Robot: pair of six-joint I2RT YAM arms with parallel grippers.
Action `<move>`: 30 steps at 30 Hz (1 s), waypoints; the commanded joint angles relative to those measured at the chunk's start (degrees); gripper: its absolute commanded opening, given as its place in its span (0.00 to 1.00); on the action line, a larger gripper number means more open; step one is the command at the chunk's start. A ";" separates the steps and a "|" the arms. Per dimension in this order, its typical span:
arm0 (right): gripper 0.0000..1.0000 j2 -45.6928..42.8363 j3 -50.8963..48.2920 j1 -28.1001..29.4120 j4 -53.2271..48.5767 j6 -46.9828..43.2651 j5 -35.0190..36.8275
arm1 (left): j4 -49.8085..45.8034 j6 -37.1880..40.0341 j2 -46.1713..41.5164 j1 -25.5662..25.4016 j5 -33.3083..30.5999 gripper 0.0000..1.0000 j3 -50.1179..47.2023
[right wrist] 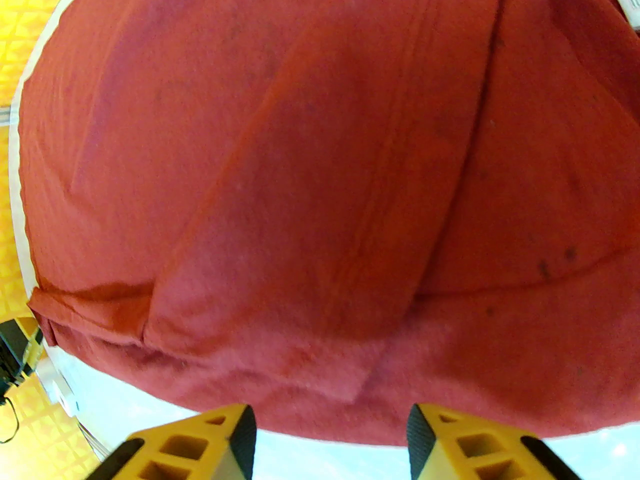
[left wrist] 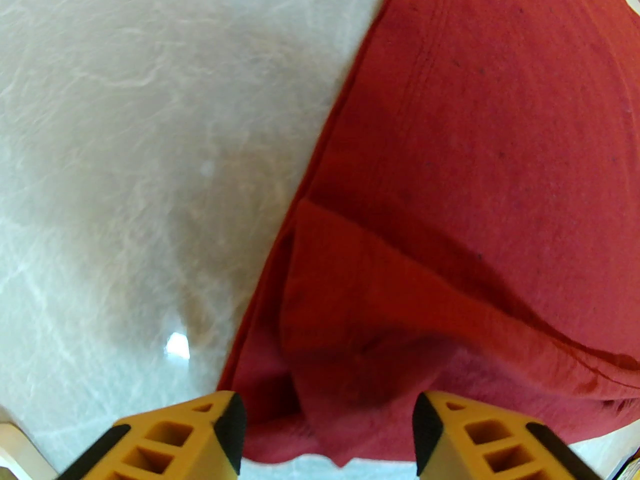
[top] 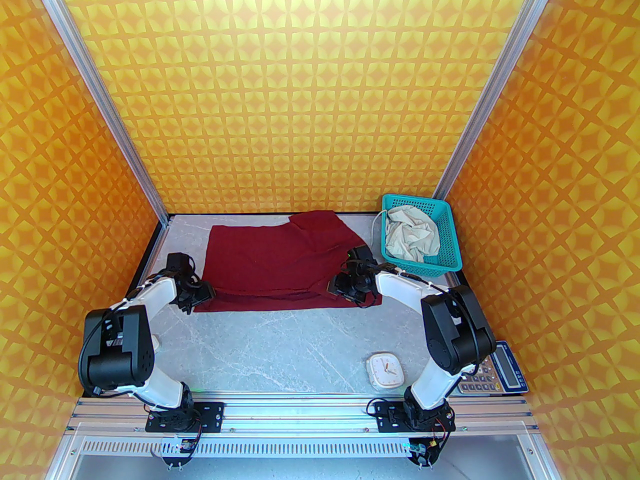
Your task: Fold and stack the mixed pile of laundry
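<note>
The left jaws are held spread and empty over the lower-left corner of the maroon shirt [top: 270, 263], and the right jaws are likewise spread at its lower-right hem. The shirt is laid flat and softly creased at mid-frame on the grey marbled bench [top: 280, 348]. Cream shorts [top: 412, 235] are crumpled in the teal mesh basket [top: 452, 248], centre right.

3 walls [top: 320, 93] papered in an orange-and-yellow star pattern enclosed the grey marbled desk [top: 280, 348], with 2 aluminium posts [top: 100, 88] at the back corners, brightly lit.

Matt cloth shirt [top: 270, 263], glossy marbled table [top: 280, 348]
</note>
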 commanded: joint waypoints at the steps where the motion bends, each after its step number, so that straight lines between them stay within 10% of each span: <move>1: 0.54 2.30 0.60 0.05 3.74 2.20 -1.21 | 0.96 1.03 0.39 -0.44 -0.30 0.57 1.30; 19: 0.39 6.68 2.76 0.10 8.64 6.38 -5.04 | 0.69 1.69 0.07 -0.46 -0.46 0.53 2.01; 30: 0.00 8.29 8.70 0.12 8.36 6.82 -5.00 | 0.76 2.23 0.12 -0.47 -0.52 0.47 3.22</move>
